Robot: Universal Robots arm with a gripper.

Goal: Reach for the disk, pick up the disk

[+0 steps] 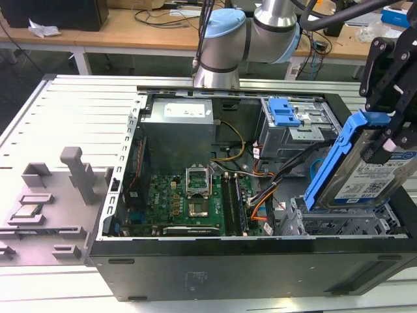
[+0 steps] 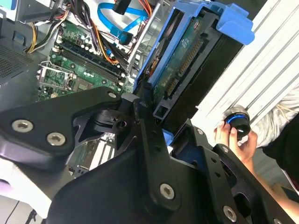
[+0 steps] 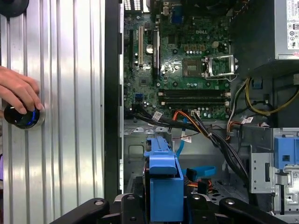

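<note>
Black linkage arms of the gripper (image 2: 154, 119) are crowding the foreground in both wrist views, and the gripper is clamping the disk (image 2: 187, 60) between its fingers. In the exterior view the disk (image 1: 365, 173) is hanging tilted, lifted above the drive cage (image 1: 339, 225) at the exterior view's right end of the open computer case (image 1: 247, 267), with its blue rail (image 1: 329, 166) sloping up toward the gripper (image 1: 384, 140).

Seen in the second wrist view, the disk's green circuit board and connector edge are facing the camera, while the exterior view is showing its labelled silver face instead. Both wrist views are also showing a person's hand (image 3: 18, 91) resting on a round knob (image 3: 21, 116) on the ribbed metal surface (image 3: 70, 116) beside the case.

Inside the case, the motherboard (image 1: 189, 195) is lying flat with an open CPU socket (image 1: 197, 184), the power supply (image 1: 179, 120) is sitting behind it, and bundled cables (image 1: 273, 186) are running toward the drive bays.
</note>
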